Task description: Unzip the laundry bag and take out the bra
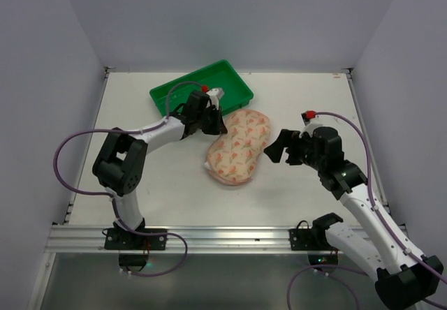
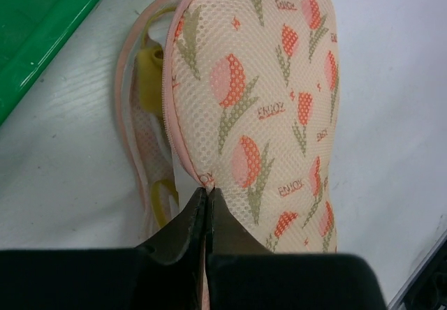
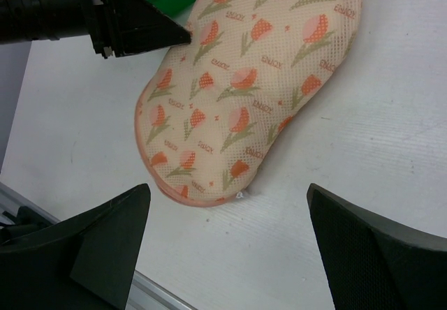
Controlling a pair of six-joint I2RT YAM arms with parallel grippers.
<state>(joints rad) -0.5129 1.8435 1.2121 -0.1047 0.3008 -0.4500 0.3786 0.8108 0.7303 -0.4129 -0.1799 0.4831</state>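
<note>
**Top view:** The bag [image 1: 239, 147] lay mid-surface [image 1: 174, 184], just off the near right corner of a green tray [image 1: 174, 95] by the far edge. The left pincer [image 1: 215, 118] was at the bag's far left rim. The right pincer [image 1: 283, 149] hung spread beside the bag's right side, apart from it.

**Left wrist:** The tips were pressed together at the pink trim; whether they caught anything could not be told. The bag gaped along one side, with the yellow bra [image 2: 148, 69] showing inside.

**Right wrist:** The fingers stood wide apart, clear of the bag.
</note>
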